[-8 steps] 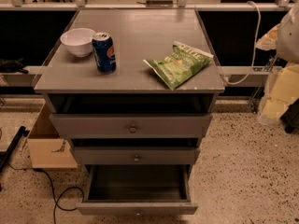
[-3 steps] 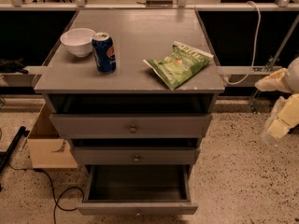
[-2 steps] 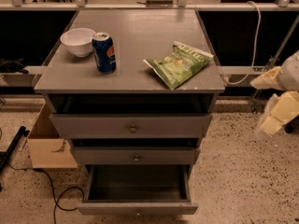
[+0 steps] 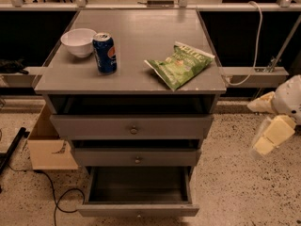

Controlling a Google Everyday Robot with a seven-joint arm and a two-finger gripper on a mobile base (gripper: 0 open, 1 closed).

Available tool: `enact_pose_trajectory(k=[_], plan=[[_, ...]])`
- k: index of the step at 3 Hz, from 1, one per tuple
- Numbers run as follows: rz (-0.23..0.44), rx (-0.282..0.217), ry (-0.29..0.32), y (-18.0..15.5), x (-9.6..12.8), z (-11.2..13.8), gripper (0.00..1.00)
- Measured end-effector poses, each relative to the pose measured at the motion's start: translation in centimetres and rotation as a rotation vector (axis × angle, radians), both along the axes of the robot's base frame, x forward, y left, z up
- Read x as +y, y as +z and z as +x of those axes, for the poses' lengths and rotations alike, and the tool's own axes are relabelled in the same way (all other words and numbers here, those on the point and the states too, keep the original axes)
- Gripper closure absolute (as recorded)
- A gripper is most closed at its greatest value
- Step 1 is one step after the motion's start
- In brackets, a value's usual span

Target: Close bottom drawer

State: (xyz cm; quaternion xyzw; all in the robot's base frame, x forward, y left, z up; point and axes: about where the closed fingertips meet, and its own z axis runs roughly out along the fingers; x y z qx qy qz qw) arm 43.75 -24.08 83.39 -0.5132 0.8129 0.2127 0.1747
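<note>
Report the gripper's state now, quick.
Gripper: fully open; it hangs at the right edge of the view, clear of the bottom drawer, which stands pulled out.

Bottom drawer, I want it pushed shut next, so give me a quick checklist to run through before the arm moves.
1. Bottom drawer pulled out and in view: ok.
2. Nothing seen sticking up over its walls: ok.
3. Pincer lined up with the drawer front: not ok. It hangs off to the right of the cabinet, above the floor, touching nothing.
4. Floor cable out of the drawer's path: ok. It lies to the left of the drawer.
5. Middle drawer out of the way: ok. Its front sits further back than the bottom one.
</note>
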Motion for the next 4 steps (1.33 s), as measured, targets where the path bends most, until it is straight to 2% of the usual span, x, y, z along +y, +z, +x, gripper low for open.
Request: enact_pose_trajectory(k=[1,2,3,4], plan=[[0.033,0.018,-0.005,-1.9,0.3,-0.9,0.00],[0.043,0.062,-0.009,-4.5,0.6,-1.3,0.00],[0.028,0.138,-0.034,-8.1,0.1,-1.3,0.00],[0.057,0.204,-0.098,-10.5,-1.1,-1.4,0.00]])
